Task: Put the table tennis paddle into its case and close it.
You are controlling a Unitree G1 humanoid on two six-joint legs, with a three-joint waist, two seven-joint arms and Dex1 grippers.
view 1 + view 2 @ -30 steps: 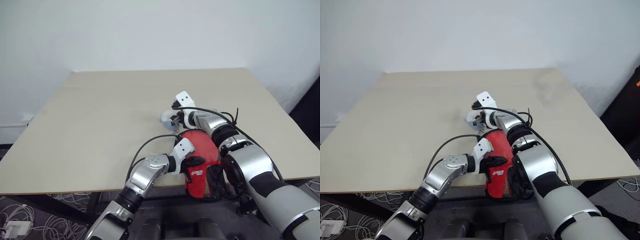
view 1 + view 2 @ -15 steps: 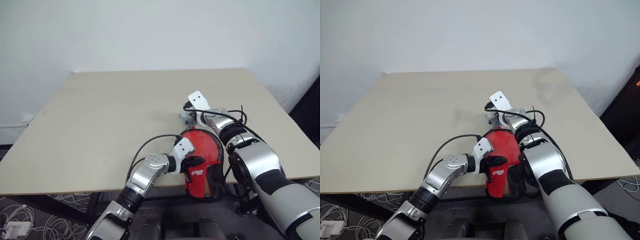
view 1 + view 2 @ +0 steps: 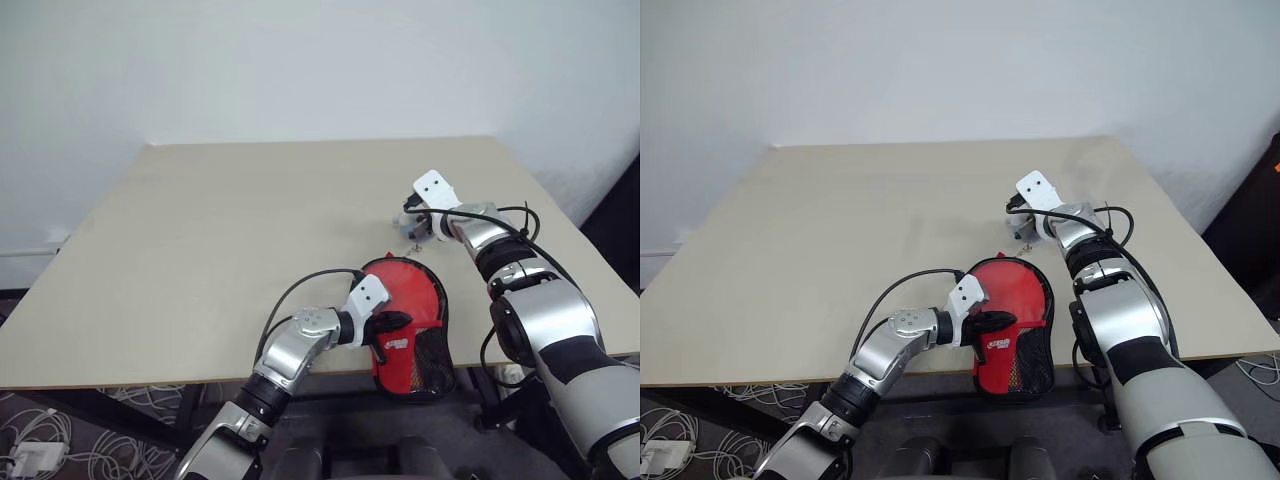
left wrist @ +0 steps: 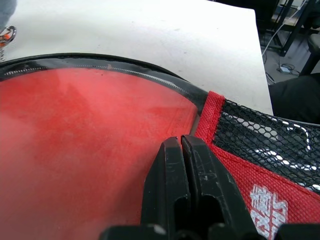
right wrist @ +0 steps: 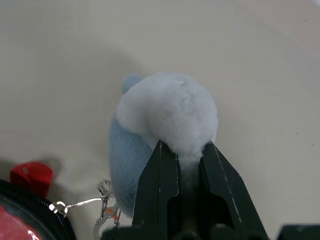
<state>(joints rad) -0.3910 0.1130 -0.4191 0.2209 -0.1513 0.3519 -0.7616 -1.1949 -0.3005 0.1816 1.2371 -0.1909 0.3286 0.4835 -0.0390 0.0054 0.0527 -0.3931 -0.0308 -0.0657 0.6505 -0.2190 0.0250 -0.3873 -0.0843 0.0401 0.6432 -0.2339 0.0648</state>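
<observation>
A: Where do your 2 grippers sit?

B: Your right gripper (image 5: 181, 150) is clamped on a fluffy pale blue and white plush charm (image 5: 162, 130), right of centre in the head view, above the case (image 3: 408, 320). A thin chain (image 5: 80, 202) with a clasp runs from the charm to the case's black zip edge.

A: And the left?

B: Your left gripper (image 4: 181, 150) has its fingers pressed together, lying on the case's red fabric beside the mesh pocket (image 4: 270, 140).

A: The case?

B: It lies at the table's (image 3: 230, 230) near edge, lower centre, its narrow end hanging over. You cannot see the paddle.
</observation>
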